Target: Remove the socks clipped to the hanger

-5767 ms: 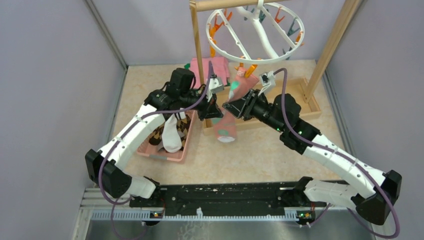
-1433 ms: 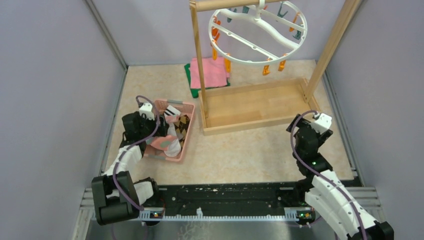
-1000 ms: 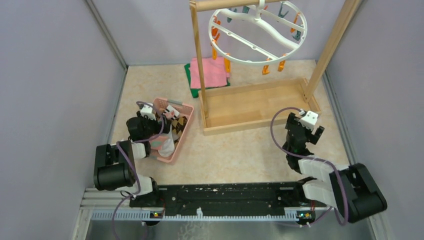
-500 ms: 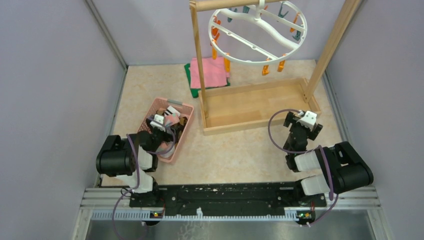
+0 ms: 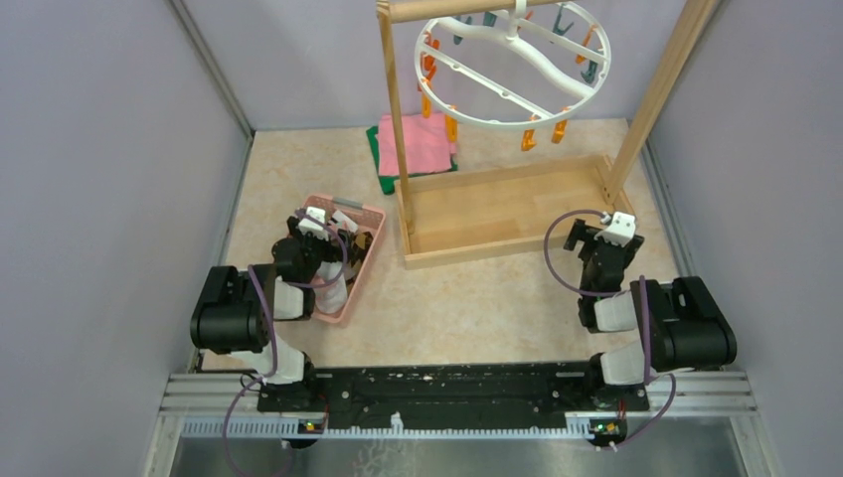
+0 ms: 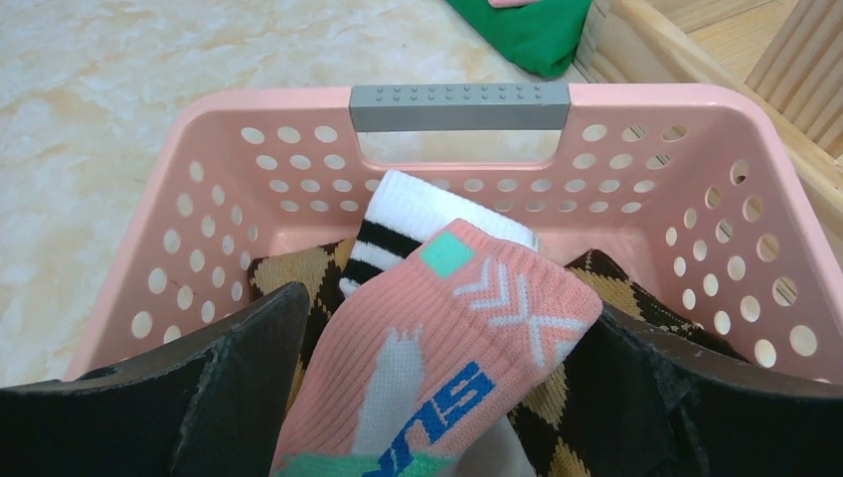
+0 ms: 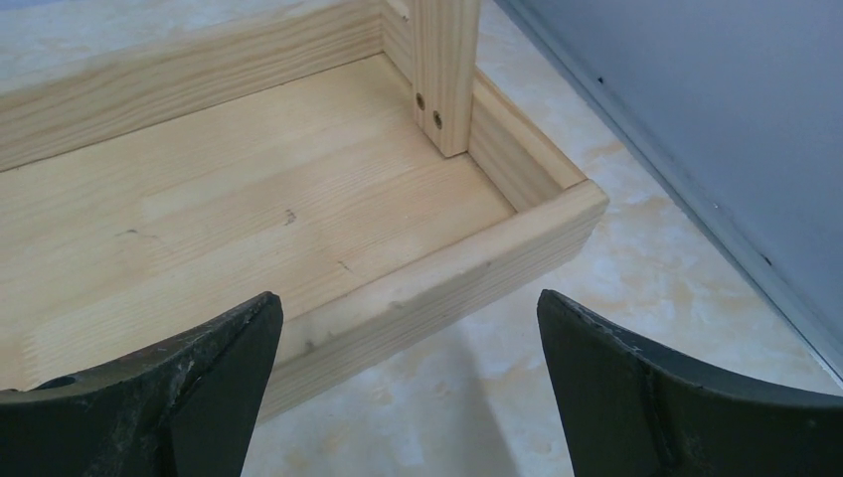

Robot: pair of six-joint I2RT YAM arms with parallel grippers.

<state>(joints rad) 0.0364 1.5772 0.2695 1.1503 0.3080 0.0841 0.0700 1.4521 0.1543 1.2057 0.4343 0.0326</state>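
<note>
Evidently the job looks finished: the hanger (image 5: 507, 65), a white plastic ring with curved cross bars, hangs from the wooden frame (image 5: 497, 214) at the far side, and no fabric shows on its orange and teal clips (image 5: 542, 129) in the top view. The socks (image 5: 336, 283) lie in the pink basket (image 6: 249, 109), directly under the left gripper (image 6: 452, 318), whose fingers are spread wide and grasp nothing. Between them rests a pink sock (image 6: 467, 298), ribbed knit with a teal square and blue lettering; its long axis runs from the cuff near the grey handle (image 6: 459, 93) back toward the wrist. Beneath it sit a white sock (image 6: 418, 214) with black cuff stripes and brown-and-tan argyle socks (image 6: 298, 278), all limp and crumpled. The basket is perforated hard plastic.

The right gripper (image 7: 408, 303) is likewise spread and empty, hovering over the near right corner of the frame's pale pine base. The hanger is well apart from both grippers, high and away from them. Should any sock need handling, the left arm is clearly nearer.
</note>
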